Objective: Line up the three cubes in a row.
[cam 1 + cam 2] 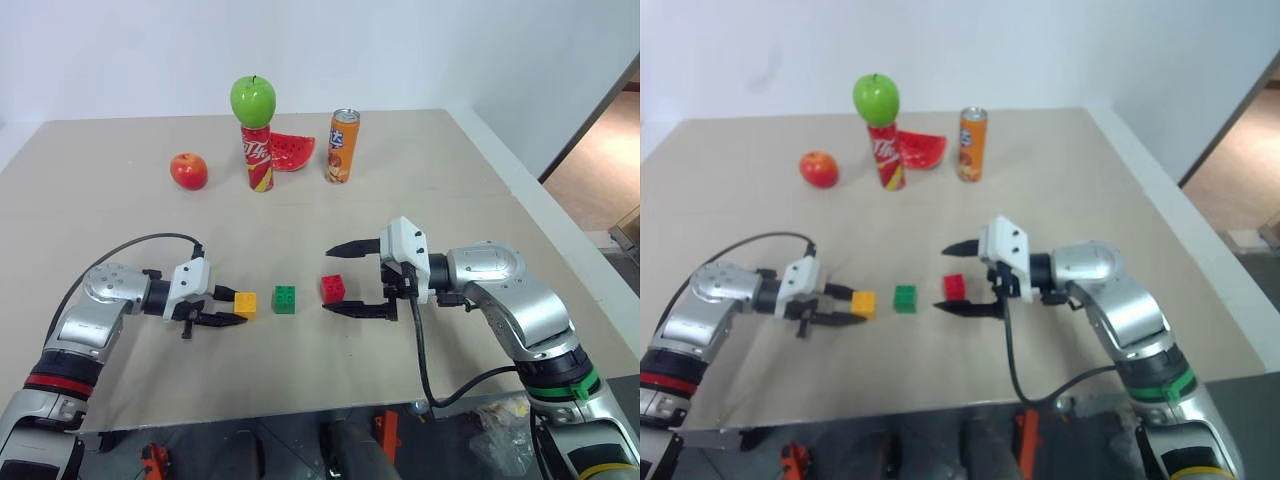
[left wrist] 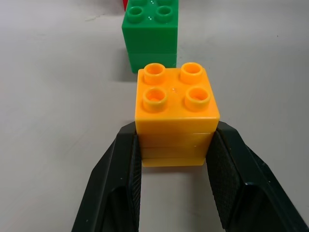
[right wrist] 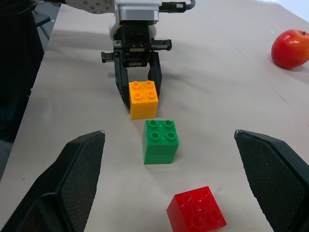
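Note:
Three small studded cubes sit in a rough row on the beige table [image 1: 120, 390]. The yellow-orange cube [image 1: 246, 303] is at the left, the green cube [image 1: 285, 299] just right of it, and the red cube [image 1: 333, 288] further right, turned a little askew. My left gripper [image 1: 240, 306] is shut on the yellow-orange cube [image 2: 176, 116], one black finger [image 2: 120, 183] pressed on each side, and the cube rests on the table. My right gripper [image 1: 327, 280] stands wide open, pointing left, with the red cube [image 3: 196, 212] between its fingers and untouched.
At the back of the table stand a red apple [image 1: 189, 171], a red can [image 1: 259, 158] with a green apple [image 1: 253, 100] on top, a watermelon slice [image 1: 292, 152] and an orange can [image 1: 342, 146]. The table's front edge runs close below both arms.

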